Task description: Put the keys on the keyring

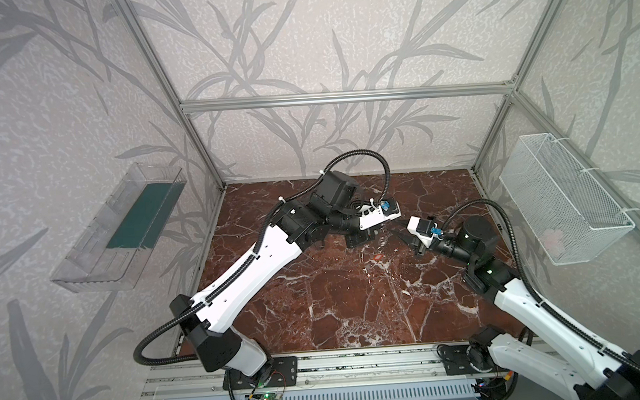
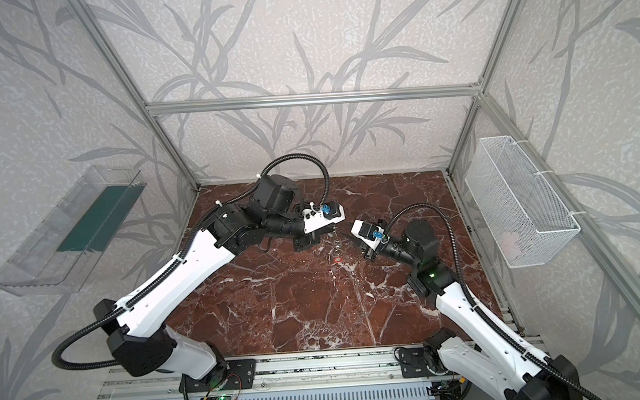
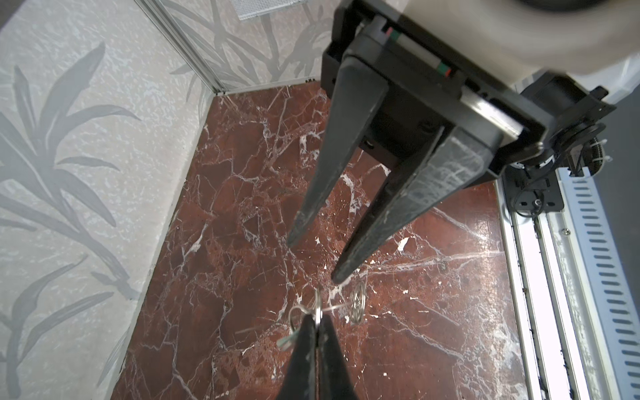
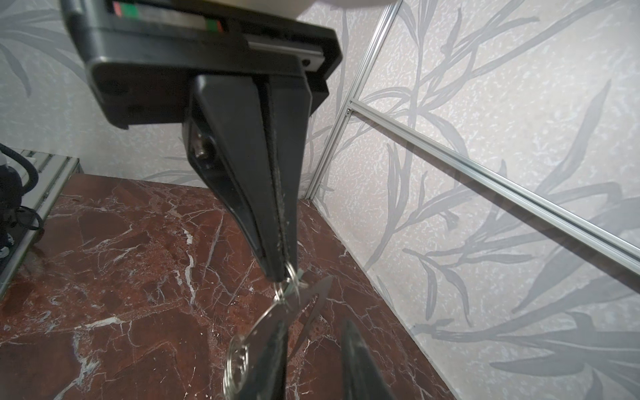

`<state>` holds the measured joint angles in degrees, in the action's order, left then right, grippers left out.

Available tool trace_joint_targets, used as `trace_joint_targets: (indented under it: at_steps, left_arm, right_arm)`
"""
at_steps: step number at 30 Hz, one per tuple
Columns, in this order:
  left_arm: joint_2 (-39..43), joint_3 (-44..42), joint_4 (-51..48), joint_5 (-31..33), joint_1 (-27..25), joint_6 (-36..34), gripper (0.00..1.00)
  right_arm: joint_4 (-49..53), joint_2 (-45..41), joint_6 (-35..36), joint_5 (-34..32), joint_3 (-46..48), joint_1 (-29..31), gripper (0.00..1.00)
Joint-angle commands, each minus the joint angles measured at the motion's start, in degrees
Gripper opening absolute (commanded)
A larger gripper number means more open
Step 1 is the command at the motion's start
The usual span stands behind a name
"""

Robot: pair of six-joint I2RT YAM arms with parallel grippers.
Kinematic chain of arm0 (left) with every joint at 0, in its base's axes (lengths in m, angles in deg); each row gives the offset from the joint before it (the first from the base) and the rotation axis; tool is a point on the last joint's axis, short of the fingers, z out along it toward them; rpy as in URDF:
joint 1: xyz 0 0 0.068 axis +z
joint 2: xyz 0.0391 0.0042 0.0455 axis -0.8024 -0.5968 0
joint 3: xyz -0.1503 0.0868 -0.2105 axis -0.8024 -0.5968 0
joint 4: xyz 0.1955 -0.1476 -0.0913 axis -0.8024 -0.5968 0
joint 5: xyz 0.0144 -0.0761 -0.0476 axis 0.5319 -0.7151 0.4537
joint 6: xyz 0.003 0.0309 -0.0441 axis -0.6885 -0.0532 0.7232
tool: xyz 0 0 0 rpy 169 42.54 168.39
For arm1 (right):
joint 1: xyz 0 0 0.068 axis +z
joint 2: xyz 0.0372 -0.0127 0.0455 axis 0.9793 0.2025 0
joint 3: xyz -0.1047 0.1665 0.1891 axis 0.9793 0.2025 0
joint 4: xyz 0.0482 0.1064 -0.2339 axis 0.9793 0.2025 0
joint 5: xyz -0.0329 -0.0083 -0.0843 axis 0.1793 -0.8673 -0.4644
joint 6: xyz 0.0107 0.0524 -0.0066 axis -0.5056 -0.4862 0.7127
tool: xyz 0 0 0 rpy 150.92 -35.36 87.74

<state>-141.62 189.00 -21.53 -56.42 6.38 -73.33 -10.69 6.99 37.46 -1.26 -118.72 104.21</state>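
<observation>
Where the two arms converge in both top views, the left arm stretches long and low from the front-left corner of the worktop. The right arm rises from the front-right corner and folds inward, and their ends nearly meet over the back half. The worktop is red-brown marble with white veins, boxed in by leaf-patterned grey walls and an aluminium frame. A red-orange tag shows just in front of the meeting point. In the left wrist view the left tool is pinched tight on the keyring, a thin silver ring seen edge-on with wire loops beside it. The right tool hangs opposite with jaws parted and nothing between them. In the right wrist view linked silver rings and a flat grey metal piece dangle from that closed grip, above the marble.
</observation>
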Motion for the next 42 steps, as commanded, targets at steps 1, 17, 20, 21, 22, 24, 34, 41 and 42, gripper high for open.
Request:
trace_joint_targets:
  at_steps: [1, 17, 20, 21, 22, 24, 34, 41, 42]
  left_arm:
    - [-1.6, 3.8, -8.5, 3.8, -1.1, -3.1, 0.00]
    - [-3.0, 6.5, -9.1, 3.8, -2.2, -2.0, 0.00]
    - [-3.2, 6.3, -9.0, 3.4, -2.3, -2.1, 0.00]
    - [-3.1, 6.1, -9.0, 3.2, -2.4, -2.1, 0.00]
    - [-3.1, 6.1, -9.0, 3.2, -2.5, -2.2, 0.00]
    - [-3.0, 5.8, -9.0, 3.1, -2.7, -2.4, 0.00]
    - [-2.3, 4.9, -8.5, 2.7, -2.9, -2.7, 0.00]
    - [-2.7, 5.2, -8.8, 2.8, -3.2, -3.0, 0.00]
    - [-2.7, 5.2, -8.7, 2.8, -3.3, -3.1, 0.00]
  right_arm:
    - [-0.4, -0.1, 1.7, 2.7, -2.0, 0.2, 0.27]
    - [2.4, 1.9, 3.5, 7.9, -2.6, 1.2, 0.21]
    - [2.6, 2.4, 3.6, 7.1, -3.0, 1.5, 0.21]
    - [2.2, 2.6, 3.3, 7.0, -3.0, 1.6, 0.21]
    - [1.8, 2.7, 3.1, 6.9, -2.9, 1.6, 0.21]
    - [1.1, 2.9, 2.6, 6.6, -2.8, 1.6, 0.21]
    - [-1.4, 2.2, 2.0, 3.8, -1.5, 1.7, 0.22]
    - [-0.8, 3.2, 1.9, 7.0, -1.9, 1.7, 0.11]
    - [-0.4, 3.3, 2.0, 7.3, -2.0, 1.7, 0.07]
